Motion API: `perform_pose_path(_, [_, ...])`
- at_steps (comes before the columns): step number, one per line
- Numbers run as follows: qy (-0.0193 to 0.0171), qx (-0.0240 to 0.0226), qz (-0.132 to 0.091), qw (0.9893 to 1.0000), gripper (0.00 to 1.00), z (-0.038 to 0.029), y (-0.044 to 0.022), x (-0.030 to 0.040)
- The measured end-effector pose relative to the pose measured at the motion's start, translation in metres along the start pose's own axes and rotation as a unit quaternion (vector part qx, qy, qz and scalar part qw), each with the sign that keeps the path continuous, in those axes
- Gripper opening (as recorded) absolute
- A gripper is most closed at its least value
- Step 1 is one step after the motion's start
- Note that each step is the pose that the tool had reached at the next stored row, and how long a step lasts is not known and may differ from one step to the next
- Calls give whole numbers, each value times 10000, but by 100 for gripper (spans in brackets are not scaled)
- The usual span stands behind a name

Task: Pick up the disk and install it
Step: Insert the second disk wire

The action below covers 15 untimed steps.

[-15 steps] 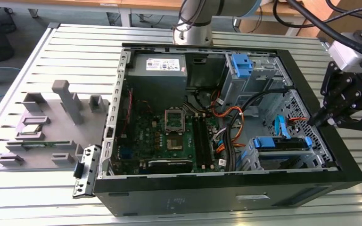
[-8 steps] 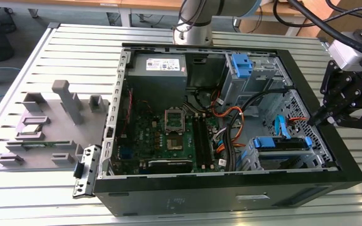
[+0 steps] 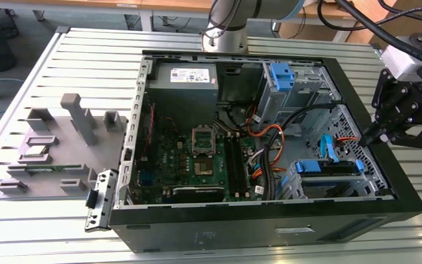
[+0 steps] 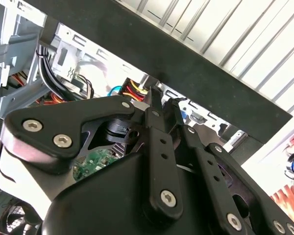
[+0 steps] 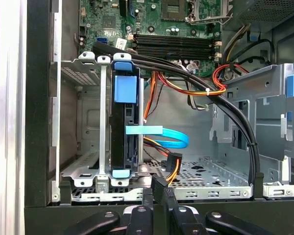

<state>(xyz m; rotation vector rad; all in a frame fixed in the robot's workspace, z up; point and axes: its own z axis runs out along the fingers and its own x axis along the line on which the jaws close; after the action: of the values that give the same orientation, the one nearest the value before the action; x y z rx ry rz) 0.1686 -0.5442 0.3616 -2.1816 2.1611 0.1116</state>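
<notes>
Your black gripper (image 3: 370, 137) is hanging over the open computer case's (image 3: 270, 217) rim at the exterior view's right, its fingers (image 5: 157, 188) slightly apart and pinching nothing, tips dipping just inside the wall. You are looking at the disk, a flat black hard drive with blue plastic bracket rails (image 5: 125, 132), sitting upright in the grey metal drive cage (image 5: 88, 127) in the first wrist view; in the exterior view its blue rail (image 3: 328, 166) is showing at the cage near the case's front corner, just beside your gripper. Black cable bundles (image 5: 225, 110) and orange wires (image 5: 186, 88) are running past it from the green motherboard (image 3: 196, 154). Outside the case, grey fixture blocks (image 3: 64, 137) are standing on the slatted metal bench (image 3: 72, 60).
</notes>
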Motion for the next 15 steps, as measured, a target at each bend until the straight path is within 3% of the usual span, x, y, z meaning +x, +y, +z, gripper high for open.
perform_pose_path(10, [-3, -28, -42, 10000, 24, 31, -9, -70])
perform_pose_path(15, [1, -90, -42, 10000, 24, 55, -29, -83])
